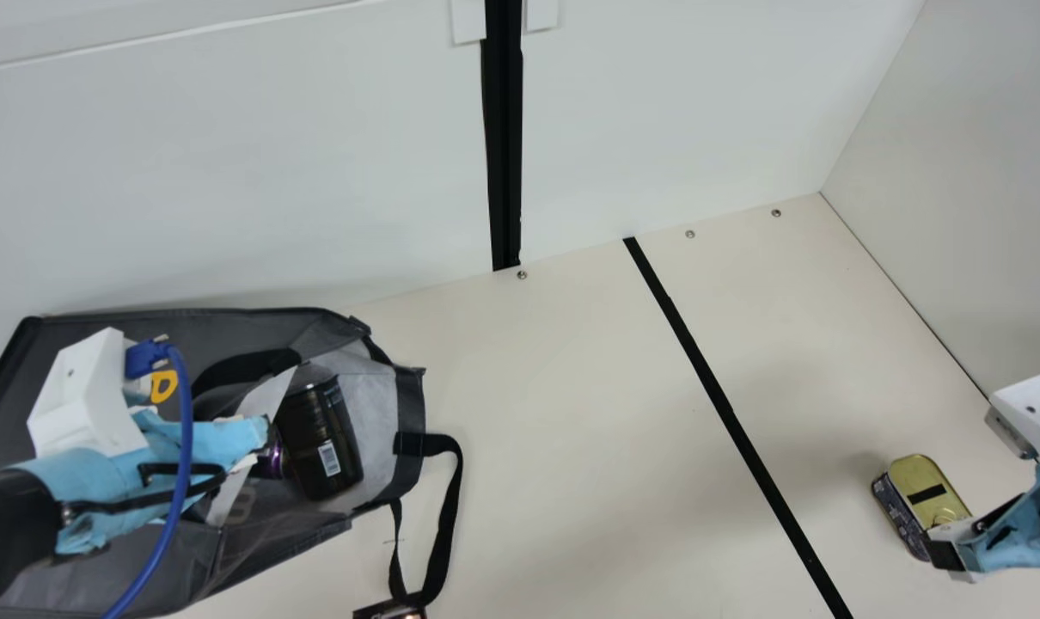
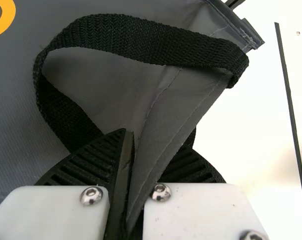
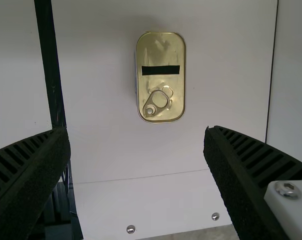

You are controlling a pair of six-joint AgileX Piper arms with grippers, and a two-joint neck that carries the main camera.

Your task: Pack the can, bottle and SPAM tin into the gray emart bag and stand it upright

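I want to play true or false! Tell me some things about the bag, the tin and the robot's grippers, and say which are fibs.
1. The gray bag is standing upright. False: it lies on its side.
2. The tin is on the table, outside the bag. True.
3. The right gripper is shut on the tin. False: it is open.
4. The tin has a pull ring on top. True.
5. The left gripper pinches the bag's cloth. True.
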